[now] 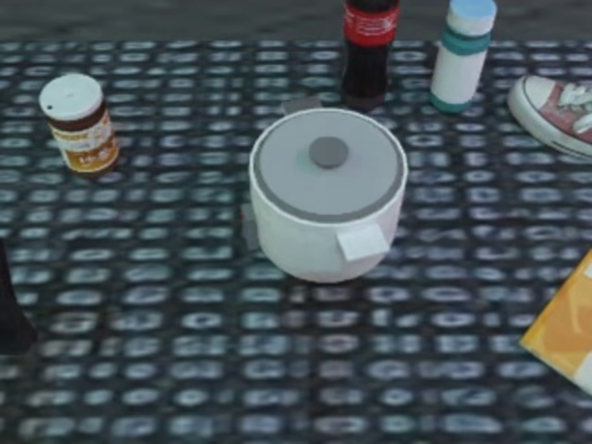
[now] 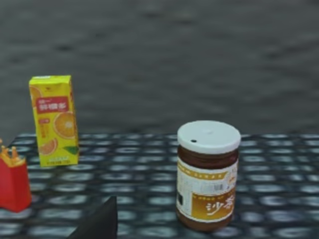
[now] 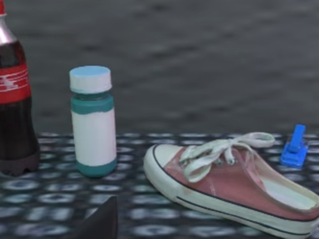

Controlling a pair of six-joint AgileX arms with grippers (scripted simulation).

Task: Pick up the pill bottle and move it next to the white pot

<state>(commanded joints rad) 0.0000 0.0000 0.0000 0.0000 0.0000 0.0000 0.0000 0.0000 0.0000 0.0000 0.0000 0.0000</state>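
Patterned table (image 1: 185, 370) under everything, covered in blue-grey ovals. Near its middle, the white pot (image 1: 326, 199): large, round, grey lid on, dark knob at the lid's centre, one squarish handle turned toward the near edge.

Right of the white pot and well apart from it, toward the far edge, a pink sneaker (image 3: 234, 181) with white laces and white sole, lying flat. Right of the white pot toward the near edge, cut off by the top view's border, an orange-and-yellow box (image 1: 566, 335).

Just behind the white pot, a dark cola bottle (image 1: 368, 51) with a red label, upright. Behind the white pot and to its right, a white bottle (image 1: 461, 60) with teal band and light-blue cap, upright, between the cola bottle and the sneaker.

Well to the left of the white pot, apart from it, the pill bottle (image 2: 208, 177): brown, wide white cap, orange-and-white label, standing upright on the table, touched by nothing.

Seen only from the left wrist, place relative to the white pot not clear: a yellow juice carton (image 2: 54, 119) and a red fries box (image 2: 12, 180). Likewise from the right wrist only, a small blue clip (image 3: 294, 147).

Left arm (image 1: 11, 305) at the table's left edge, left of the white pot and nearer than the pill bottle. Left gripper (image 2: 99, 221) and right gripper (image 3: 99, 221) each showing only a dark tip; open or closed cannot be told for either.
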